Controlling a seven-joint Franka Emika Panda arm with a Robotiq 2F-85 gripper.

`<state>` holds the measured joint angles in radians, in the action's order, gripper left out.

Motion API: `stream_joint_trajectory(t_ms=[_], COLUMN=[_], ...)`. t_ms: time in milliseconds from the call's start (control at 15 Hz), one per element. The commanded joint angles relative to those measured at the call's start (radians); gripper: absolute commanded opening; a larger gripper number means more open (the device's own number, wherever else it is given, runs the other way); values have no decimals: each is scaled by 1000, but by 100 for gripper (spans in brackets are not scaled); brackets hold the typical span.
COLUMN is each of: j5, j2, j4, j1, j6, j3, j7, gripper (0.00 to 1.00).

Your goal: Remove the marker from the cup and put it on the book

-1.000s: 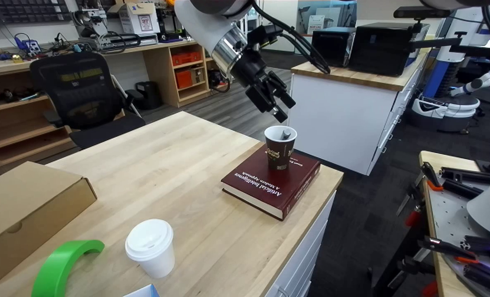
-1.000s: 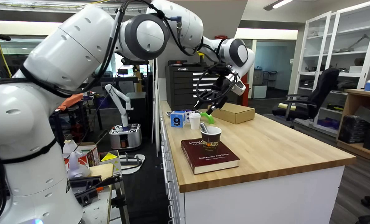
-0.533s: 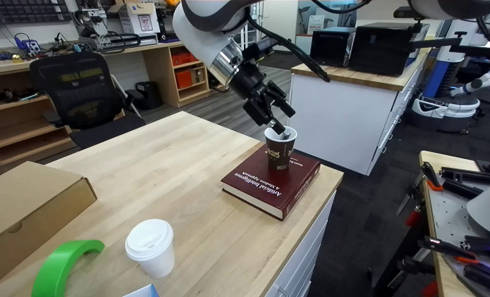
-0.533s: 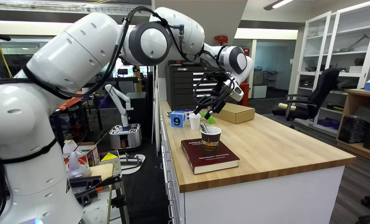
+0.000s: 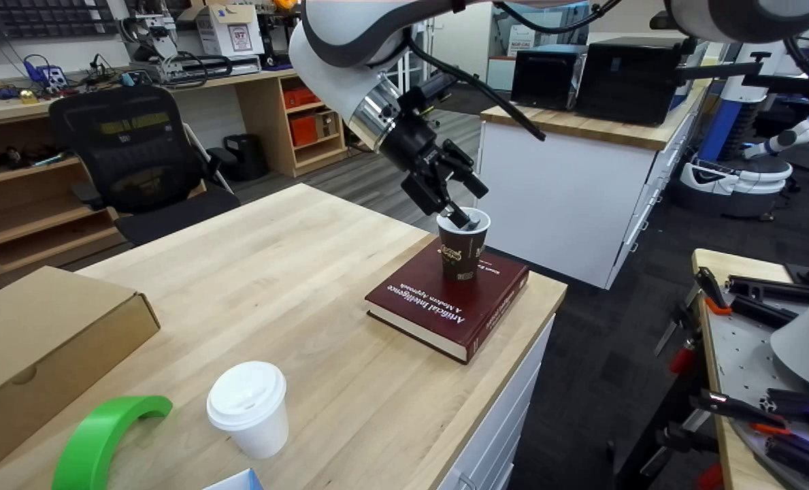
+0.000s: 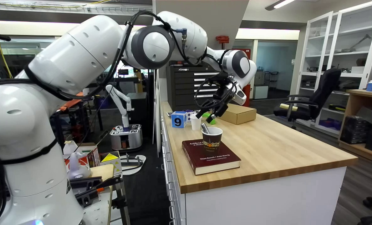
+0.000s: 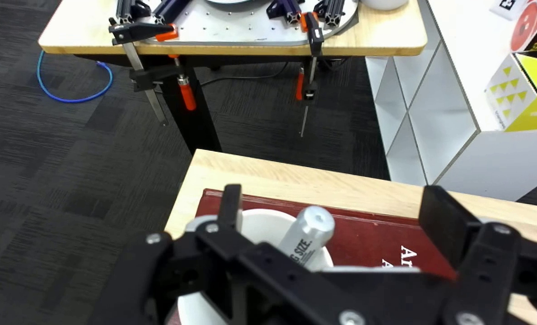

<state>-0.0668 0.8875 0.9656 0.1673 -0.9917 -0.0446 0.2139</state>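
Fingers (image 7: 446,225) of the gripper (image 7: 336,210) stand wide apart and hold nothing, while the silver marker (image 7: 306,237) is inside the brown paper cup (image 5: 461,255), tilted, with its end above the rim. In an exterior view one fingertip (image 5: 456,216) is at the mouth of this cup; whether it touches the rim, I cannot tell. From this comes, in my opinion, the main danger: if this finger goes down outside the wall, the closing could pinch paper together with marker, and the cup would be lifted or tipped. Because the marker is slanted, a grip not aligned with it may turn it or lose it. The cup stands upright on the dark red Artificial Intelligence hardcover (image 5: 486,296), where the marker must go, so bumping it is possible. The marker looks round and may roll, and the book lies near the corner of the wooden tabletop (image 5: 295,286), above the dark floor (image 5: 601,361).
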Motion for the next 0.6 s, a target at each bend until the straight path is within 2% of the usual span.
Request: stream_joint_trajectory(t_ms=[0, 533], j5=[-34, -87], j2=[19, 51], j4=[-29, -32], j1=[-17, -46], j6=[8, 7], j3=[12, 14], j7=[39, 39], gripper=[100, 100])
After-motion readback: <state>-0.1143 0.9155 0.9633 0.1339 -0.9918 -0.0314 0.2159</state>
